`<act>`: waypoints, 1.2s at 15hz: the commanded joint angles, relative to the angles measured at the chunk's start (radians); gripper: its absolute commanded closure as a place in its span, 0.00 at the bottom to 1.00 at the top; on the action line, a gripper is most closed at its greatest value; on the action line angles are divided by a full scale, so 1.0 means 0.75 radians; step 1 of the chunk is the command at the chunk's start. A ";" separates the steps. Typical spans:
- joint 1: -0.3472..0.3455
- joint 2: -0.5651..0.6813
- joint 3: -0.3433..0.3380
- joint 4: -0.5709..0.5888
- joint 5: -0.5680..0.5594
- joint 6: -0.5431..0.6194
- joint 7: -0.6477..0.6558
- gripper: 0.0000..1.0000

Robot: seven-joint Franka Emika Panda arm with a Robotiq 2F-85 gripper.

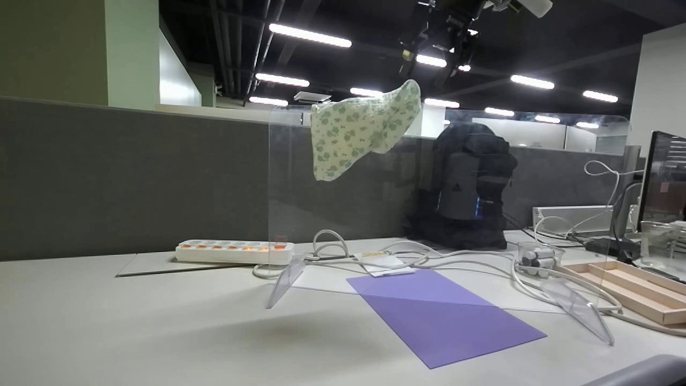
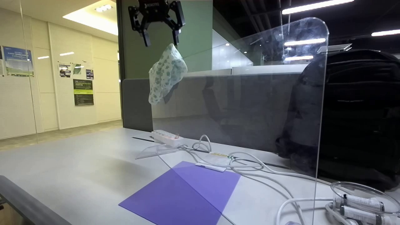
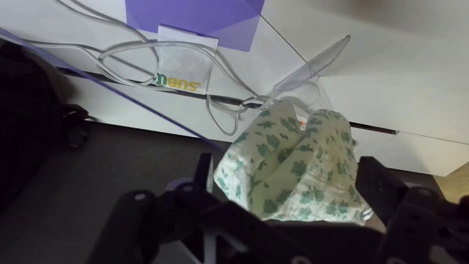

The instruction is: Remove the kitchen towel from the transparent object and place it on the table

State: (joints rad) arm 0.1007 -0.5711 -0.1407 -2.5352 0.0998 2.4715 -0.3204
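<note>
The 2 fingers (image 2: pixel 176 36) of my gripper (image 2: pixel 161 43) stand wide and empty, the towel (image 2: pixel 166 72) just below them draped over the clear panel (image 2: pixel 250 103), which I could knock over by descending off-line, while too shallow a pinch could lose the towel.

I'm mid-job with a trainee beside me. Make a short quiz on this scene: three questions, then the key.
1. Where does the towel hang? (a) on the backpack; (b) over the clear panel; (c) on the monitor.
2. True or false: the pincer is open, not gripping the towel.
3. Fill in: the coloured sheet on the table is ____.

Key: 1. b; 2. true; 3. purple.
</note>
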 commanded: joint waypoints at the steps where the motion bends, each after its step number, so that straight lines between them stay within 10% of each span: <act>1: 0.011 0.039 -0.003 0.048 -0.018 0.017 -0.058 0.00; 14: -0.029 0.112 0.000 0.069 -0.051 0.083 -0.068 0.96; 18: -0.032 0.092 -0.001 0.071 -0.046 0.071 -0.065 1.00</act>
State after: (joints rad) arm 0.0829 -0.5018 -0.1405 -2.5062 0.0763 2.5383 -0.3738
